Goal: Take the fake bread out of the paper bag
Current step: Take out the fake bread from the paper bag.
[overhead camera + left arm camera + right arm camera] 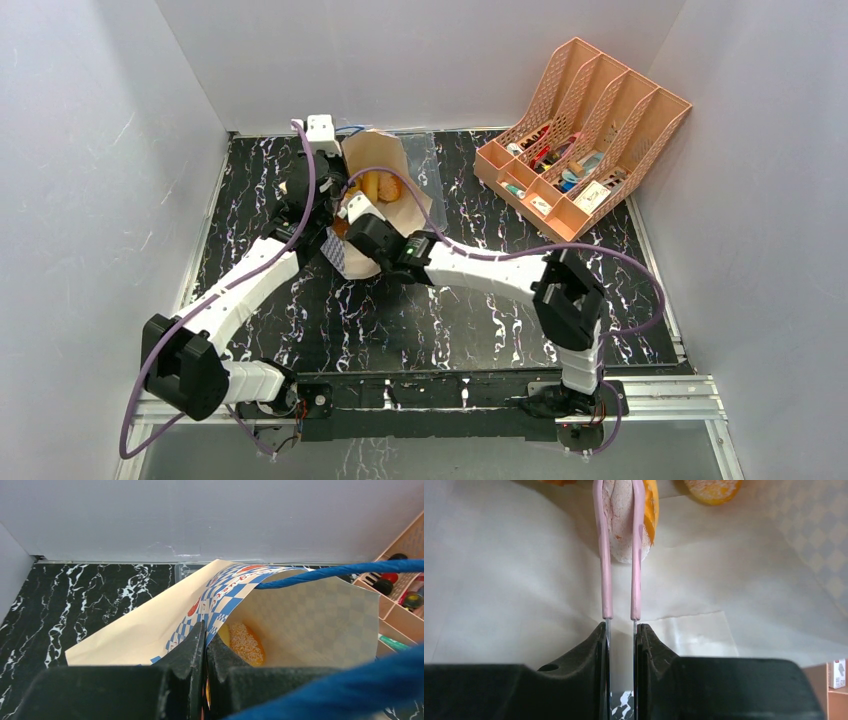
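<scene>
1. The orange-golden oval toy loaf with a pale, speckled face (620,525) is deep inside the tan kraft paper bag (499,570). It is pinched between the two pink-tipped arms of a pair of metal tongs (604,555).
2. It looks light and rigid, like a moulded shell with a slightly rough face. I judge it will not crush, but its rounded sides could slip from the thin tong tips. A hold across its narrow width, near the middle, seems soundest.
3. The right gripper (620,630) is squeezed onto the tongs' steel shanks, its fingers nearly together.
4. The left gripper (206,635) is pinched tight on the bag's blue-and-white checkered rim and holds the mouth open. A blue cord handle (340,570) crosses in front of it.
5. Three bread pieces show in the right wrist view: the loaf, a sugared round bun (713,486) and an orange sliver (556,481) at the top edge. There is one bag and one pair of tongs.
6. On the black marbled table (480,330) the bag sits near the far wall. One pink lattice file organizer (585,130) stands well apart at the far right.
</scene>
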Robot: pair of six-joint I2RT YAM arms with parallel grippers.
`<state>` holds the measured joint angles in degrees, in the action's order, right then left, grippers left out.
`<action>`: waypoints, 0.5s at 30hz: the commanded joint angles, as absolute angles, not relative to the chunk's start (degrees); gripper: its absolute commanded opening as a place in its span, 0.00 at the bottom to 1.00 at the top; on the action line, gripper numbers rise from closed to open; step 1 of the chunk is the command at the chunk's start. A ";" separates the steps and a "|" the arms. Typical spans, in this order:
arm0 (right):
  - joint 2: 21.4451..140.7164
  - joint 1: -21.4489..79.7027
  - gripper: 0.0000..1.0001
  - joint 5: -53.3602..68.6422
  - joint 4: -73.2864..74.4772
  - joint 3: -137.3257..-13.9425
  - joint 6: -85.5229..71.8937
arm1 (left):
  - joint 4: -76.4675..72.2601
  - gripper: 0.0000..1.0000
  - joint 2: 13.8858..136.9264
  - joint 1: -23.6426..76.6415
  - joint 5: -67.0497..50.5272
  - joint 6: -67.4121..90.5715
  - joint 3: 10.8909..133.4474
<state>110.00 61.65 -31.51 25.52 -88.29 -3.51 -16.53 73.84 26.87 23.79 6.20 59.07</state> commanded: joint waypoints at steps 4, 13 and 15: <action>100.33 61.13 0.00 -32.44 24.33 -90.52 -3.95 | -19.25 0.00 73.40 27.08 28.61 3.42 57.42; 93.97 61.17 0.00 -30.12 27.30 -88.33 -5.97 | -19.39 0.00 74.65 26.98 33.79 1.74 59.33; 92.45 61.17 0.00 -30.04 27.26 -87.38 -6.51 | -19.42 0.00 74.92 26.90 34.65 1.24 59.77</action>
<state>99.61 61.45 -28.56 31.68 -88.14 -3.99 -19.29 74.17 27.03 30.11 2.94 57.87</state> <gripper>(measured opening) 0.188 0.008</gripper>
